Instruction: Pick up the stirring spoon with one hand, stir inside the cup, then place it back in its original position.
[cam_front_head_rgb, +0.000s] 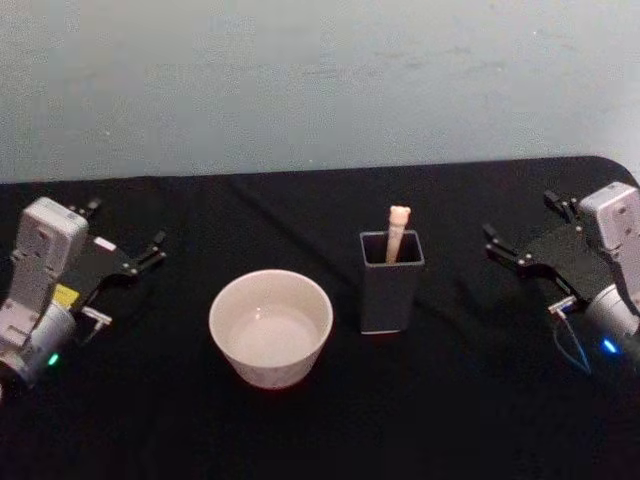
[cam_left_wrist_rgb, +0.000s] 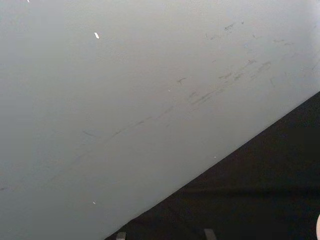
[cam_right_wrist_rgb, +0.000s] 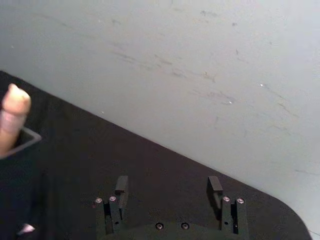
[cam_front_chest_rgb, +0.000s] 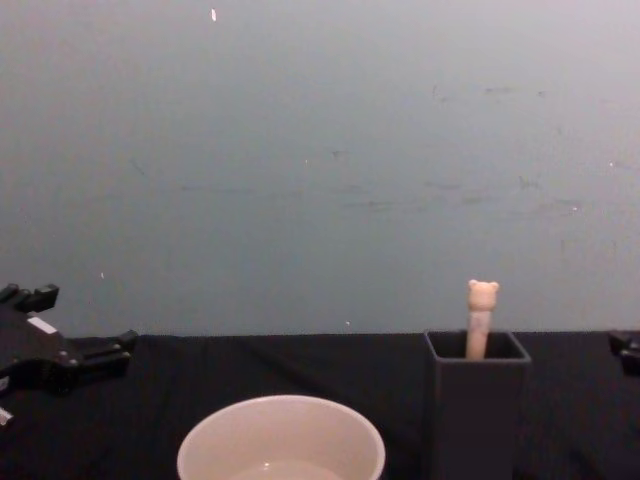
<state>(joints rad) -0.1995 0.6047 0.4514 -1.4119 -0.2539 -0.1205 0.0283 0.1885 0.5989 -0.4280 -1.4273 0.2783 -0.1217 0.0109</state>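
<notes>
Both claws spread and empty: left gripper (cam_front_head_rgb: 155, 250) and right gripper (cam_front_head_rgb: 492, 243) at opposite sides of black table (cam_front_head_rgb: 320, 430). Pale beige bear-topped stirring spoon (cam_front_head_rgb: 397, 232) upright in dark grey square holder (cam_front_head_rgb: 390, 295), beside cream-white round cup (cam_front_head_rgb: 270, 365). No step begun.

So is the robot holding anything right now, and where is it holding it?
Nothing. Both the left hand and right hand are open and empty; the spoon stands in its holder.
</notes>
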